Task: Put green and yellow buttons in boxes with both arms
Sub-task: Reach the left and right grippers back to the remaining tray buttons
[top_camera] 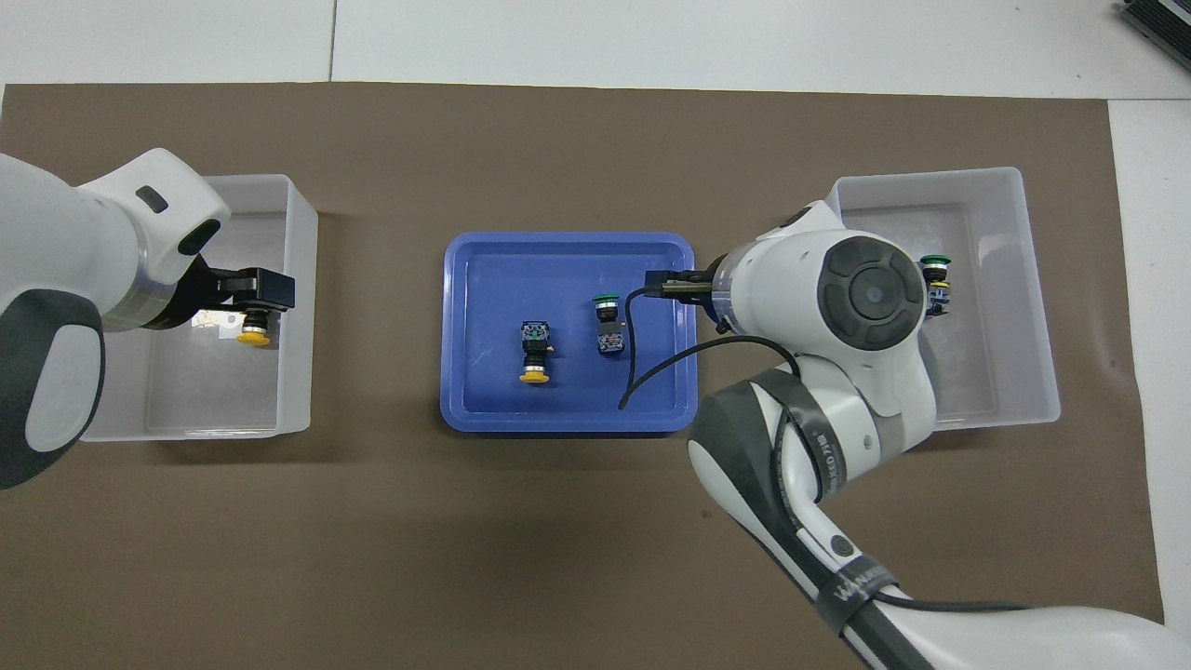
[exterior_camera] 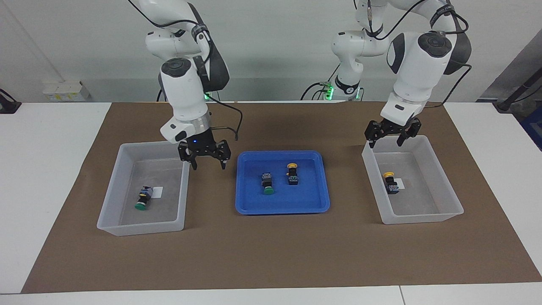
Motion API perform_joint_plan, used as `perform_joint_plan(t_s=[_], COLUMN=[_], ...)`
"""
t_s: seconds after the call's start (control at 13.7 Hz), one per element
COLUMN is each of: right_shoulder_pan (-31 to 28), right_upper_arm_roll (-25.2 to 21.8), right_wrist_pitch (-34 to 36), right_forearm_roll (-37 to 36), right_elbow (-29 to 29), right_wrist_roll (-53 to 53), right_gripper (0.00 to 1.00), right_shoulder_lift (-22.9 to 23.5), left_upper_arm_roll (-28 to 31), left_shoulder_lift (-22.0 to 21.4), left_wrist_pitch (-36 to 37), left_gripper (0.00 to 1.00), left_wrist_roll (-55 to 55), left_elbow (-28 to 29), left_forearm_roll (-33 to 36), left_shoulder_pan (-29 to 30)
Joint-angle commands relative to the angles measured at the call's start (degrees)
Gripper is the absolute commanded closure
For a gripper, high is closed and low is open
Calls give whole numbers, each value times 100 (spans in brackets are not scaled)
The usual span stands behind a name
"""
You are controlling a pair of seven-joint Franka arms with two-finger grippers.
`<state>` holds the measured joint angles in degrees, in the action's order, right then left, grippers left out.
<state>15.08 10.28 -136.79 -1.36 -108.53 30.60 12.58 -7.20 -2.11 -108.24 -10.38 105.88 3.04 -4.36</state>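
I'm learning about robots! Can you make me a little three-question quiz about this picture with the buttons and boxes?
1. How many buttons lie in the blue tray?
2. True or false: the box at the right arm's end holds a green button.
3. Which gripper is over the gap between a box and the tray: A) left gripper or B) right gripper?

Key:
1. Two: one green, one yellow.
2. True.
3. B. The left gripper hangs over its own box, which holds a yellow button. Both grippers are open and empty.
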Motion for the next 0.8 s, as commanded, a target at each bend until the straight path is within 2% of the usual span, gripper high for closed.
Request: perform_joint_plan(t_s=[0.0, 0.22, 0.36, 0.51, 0.58, 0.73], right_shoulder_pan=[223, 547, 645, 742, 812, 821], right_upper_arm_roll=[-8, -35, -26, -9, -8, -8], right_wrist_pitch=[-373, -707, -743, -910, -937, -937], right_forearm_roll=[-337, -513, -1222, -2022, -2278, -2351], right_elbow=[227, 236, 314, 332, 306, 254], right_wrist_roll=[402, 596, 823, 1489, 1701, 1730], right_gripper=[0, 0, 0, 0, 0, 0], right_shoulder_lift=[429, 762, 1061, 1281, 1335, 1344], left_upper_arm_roll=[44, 44, 44, 44, 44, 44], left_shoulder_lift=[-114, -210, -184, -62, 0, 192], left_wrist_pitch=[-30, -555, -978, -1408, -1706, -2330], left_gripper=[0, 0, 0, 0, 0, 0], left_wrist_roll=[-131, -770, -1315, -1781, -1984, -2274], left_elbow=[125, 510, 766, 942, 1091, 1320], left_forearm_roll=[22, -189, -189, -189, -189, -189], left_shoulder_pan=[-83, -354, -662, -943, -1092, -1277])
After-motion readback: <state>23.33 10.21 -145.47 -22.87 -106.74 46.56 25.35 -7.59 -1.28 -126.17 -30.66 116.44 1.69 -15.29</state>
